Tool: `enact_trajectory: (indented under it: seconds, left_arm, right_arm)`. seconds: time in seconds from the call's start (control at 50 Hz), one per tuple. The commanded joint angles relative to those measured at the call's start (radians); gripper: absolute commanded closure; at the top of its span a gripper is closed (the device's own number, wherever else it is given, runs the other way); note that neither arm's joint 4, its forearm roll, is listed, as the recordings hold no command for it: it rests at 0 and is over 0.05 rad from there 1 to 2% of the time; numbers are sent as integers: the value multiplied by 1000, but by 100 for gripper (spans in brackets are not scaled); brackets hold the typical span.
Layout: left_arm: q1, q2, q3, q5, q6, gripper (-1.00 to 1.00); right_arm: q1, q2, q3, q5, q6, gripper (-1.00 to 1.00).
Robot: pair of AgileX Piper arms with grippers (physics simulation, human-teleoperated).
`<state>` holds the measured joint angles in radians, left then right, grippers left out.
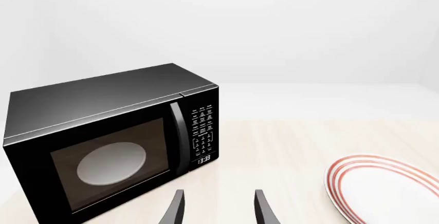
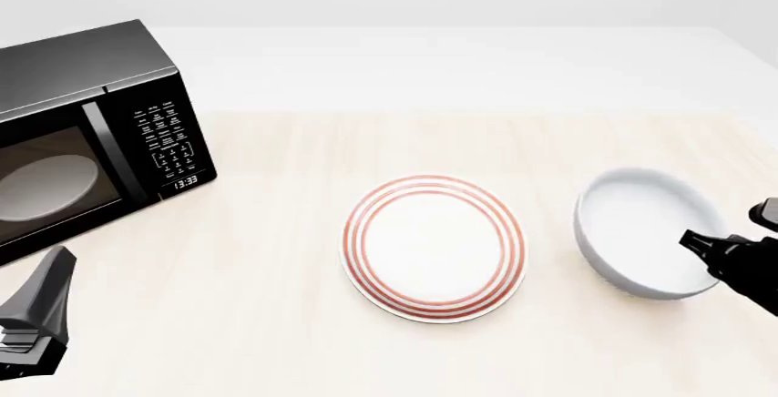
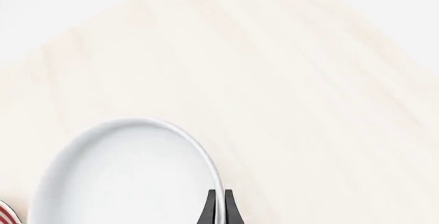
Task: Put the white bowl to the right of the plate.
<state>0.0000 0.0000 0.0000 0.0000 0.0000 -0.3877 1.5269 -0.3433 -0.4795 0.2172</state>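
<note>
On my bench (image 2: 280, 342) I count one microwave (image 2: 86, 133), one plate (image 2: 435, 248) and one white bowl (image 2: 640, 231). The microwave, biggest of the lot, stands at the far left, door closed, a pale disc visible through its glass. The plate lies flat mid-bench; the white bowl is held tilted just right of it, apart from it by a narrow gap. My right end effector (image 3: 220, 206) is pinched narrow on the white bowl's right rim, fingers either side of the wall. My left end effector (image 1: 218, 208) hangs wide and empty in front of the microwave, touching nothing.
</note>
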Motion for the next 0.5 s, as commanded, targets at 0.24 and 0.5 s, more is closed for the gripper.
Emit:
enact_trajectory:
  seconds: [0.24,0.5]
  left_arm:
    - [0,0,0,0,0,-100]
    - [0,0,0,0,0,-100]
  right_arm:
    - [17,-162,15,68,44,-100]
    - [54,-474,1,306,30,-100]
